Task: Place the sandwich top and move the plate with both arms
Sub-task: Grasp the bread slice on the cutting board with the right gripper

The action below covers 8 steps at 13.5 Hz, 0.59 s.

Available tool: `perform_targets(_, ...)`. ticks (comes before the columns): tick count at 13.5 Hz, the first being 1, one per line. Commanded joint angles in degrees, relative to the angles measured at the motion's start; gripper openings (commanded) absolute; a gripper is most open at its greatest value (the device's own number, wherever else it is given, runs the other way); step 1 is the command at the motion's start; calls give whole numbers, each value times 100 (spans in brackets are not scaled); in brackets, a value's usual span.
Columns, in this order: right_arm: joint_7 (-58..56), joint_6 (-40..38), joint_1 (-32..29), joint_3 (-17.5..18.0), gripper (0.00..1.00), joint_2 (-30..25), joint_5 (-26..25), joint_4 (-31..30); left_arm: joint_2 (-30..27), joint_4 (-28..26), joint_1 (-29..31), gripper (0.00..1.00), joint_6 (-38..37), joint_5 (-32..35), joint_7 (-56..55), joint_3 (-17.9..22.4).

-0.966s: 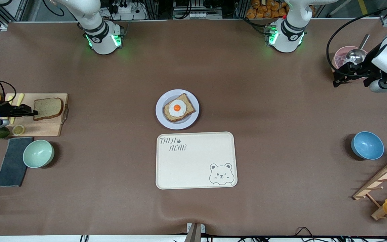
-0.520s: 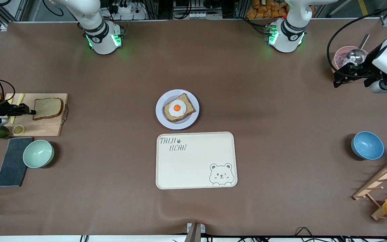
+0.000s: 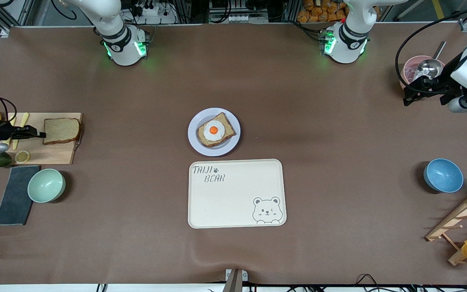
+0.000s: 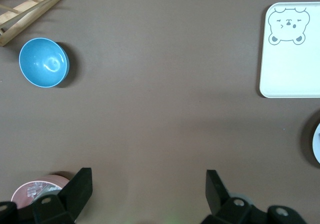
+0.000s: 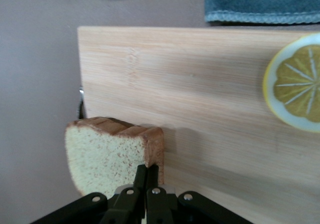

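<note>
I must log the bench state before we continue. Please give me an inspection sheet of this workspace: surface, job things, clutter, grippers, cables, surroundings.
Surface: brown table, no spill seen.
Job's things: sandwich top over the cutting board, pinched at its edge; plate mid-table carries the egg slice; bear tray beside the plate, nearer the camera.
Clutter: green bowl, grey cloth, lemon slice, blue bowl, pink bowl with ladle, wooden rack.
Grippers: right gripper shut on the bread; left gripper open, waiting over the pink bowl.
Cables: black loops at both wrists.
Surroundings: clutter past the table edge.
</note>
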Motion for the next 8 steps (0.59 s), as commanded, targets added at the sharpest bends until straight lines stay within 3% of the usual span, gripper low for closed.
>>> perform_targets(1,329,-318,17,66,0,-39,212,227,-14,74,36,100,-26,57,59,-37)
perform_targets(8,803,-1135,253,66,0,-39,793,552,-5,74,45,100,27,5,95,-19)
